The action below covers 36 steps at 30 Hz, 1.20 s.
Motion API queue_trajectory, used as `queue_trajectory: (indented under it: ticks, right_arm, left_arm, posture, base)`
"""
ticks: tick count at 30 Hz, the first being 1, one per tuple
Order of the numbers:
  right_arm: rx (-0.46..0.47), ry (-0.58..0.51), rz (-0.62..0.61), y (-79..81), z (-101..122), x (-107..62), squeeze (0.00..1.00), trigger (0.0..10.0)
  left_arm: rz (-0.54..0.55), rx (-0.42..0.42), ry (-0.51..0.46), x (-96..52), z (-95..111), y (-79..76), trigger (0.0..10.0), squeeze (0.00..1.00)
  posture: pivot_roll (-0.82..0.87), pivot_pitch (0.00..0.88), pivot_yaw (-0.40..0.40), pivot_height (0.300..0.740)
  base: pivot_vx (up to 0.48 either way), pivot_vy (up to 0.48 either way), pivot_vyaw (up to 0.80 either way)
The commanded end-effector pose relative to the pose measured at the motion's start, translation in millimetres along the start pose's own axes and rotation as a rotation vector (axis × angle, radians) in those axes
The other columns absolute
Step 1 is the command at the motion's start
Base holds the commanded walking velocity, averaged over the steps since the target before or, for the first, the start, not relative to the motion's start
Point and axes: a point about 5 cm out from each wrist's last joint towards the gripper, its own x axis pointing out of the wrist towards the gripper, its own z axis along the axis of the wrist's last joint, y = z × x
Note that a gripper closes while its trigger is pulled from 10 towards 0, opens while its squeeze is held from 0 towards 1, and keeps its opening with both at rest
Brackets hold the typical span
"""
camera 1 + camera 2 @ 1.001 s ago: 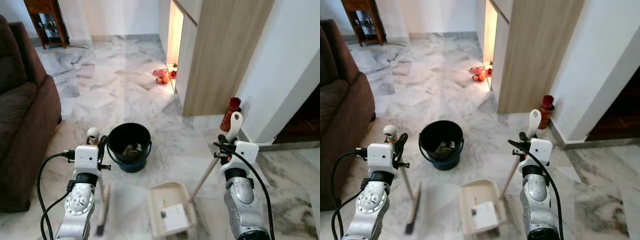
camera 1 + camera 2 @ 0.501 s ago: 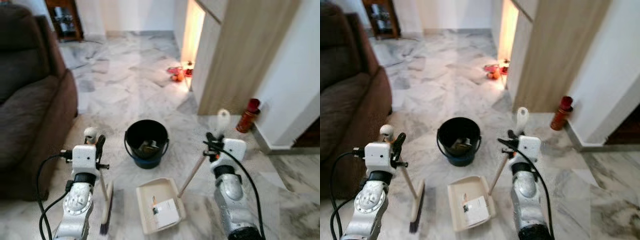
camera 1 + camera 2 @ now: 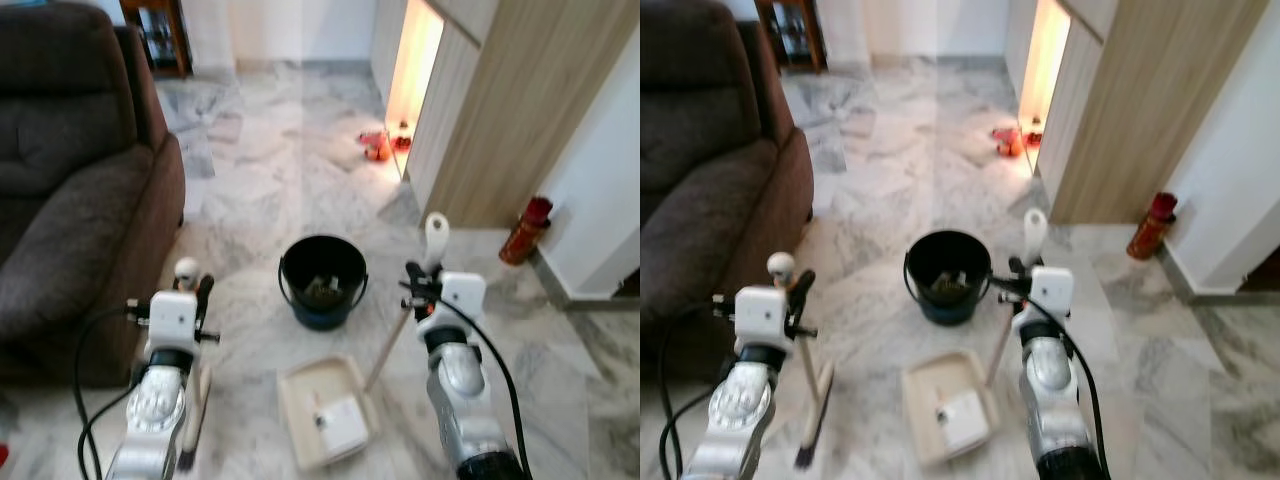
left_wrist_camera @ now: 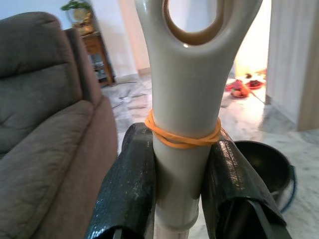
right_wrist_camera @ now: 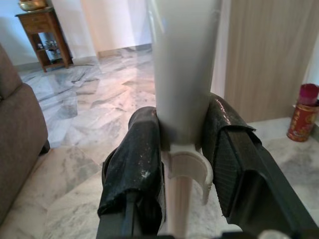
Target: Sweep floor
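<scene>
The floor (image 3: 250, 190) is shiny grey and white marble. A brown sofa (image 3: 70, 200) stands on the robot's left, and a wooden cupboard (image 3: 490, 110) stands on its right with a red bottle (image 3: 526, 228) near it. A black bucket (image 3: 322, 280) sits on the floor in front. The left gripper (image 4: 179, 164) is clamped on the broom (image 3: 193, 400) handle, brush end on the floor. The right gripper (image 5: 182, 164) is clamped on the handle of the dustpan (image 3: 325, 415), which sits on the floor just before the bucket.
</scene>
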Motion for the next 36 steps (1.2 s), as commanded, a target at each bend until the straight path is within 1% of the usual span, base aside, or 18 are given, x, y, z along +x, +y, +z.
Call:
queue_trajectory:
  ticks: [1, 5, 34, 36]
  right_arm:
    - [-0.004, -0.040, 0.005, -0.4, 9.1, 4.4, 0.00, 10.0]
    - [-0.005, -0.040, 0.009, 0.4, 9.3, 4.6, 0.00, 10.0]
    - [0.007, -0.045, 0.021, 3.3, 10.4, 6.4, 0.00, 10.0]
    - [0.007, -0.046, 0.022, 3.4, 10.4, 6.5, 0.00, 10.0]
  left_arm:
    - [-0.009, 0.001, -0.042, 4.9, 11.1, -2.3, 10.0, 0.00]
    - [-0.004, 0.007, -0.040, 5.3, 11.3, -1.4, 10.0, 0.00]
    - [0.011, 0.016, -0.038, 6.2, 12.7, 2.0, 10.0, 0.00]
    - [0.011, 0.016, -0.039, 6.2, 12.9, 2.0, 10.0, 0.00]
  posture:
    - [0.07, 0.000, -0.001, 0.740]
    - [0.07, 0.000, -0.002, 0.740]
    - [0.08, 0.000, -0.005, 0.740]
    - [0.08, 0.000, -0.005, 0.740]
  base:
    - [0.000, 0.000, 0.00]
    - [0.000, 0.000, 0.00]
    - [0.251, 0.000, 0.00]
    - [0.000, 0.000, 0.00]
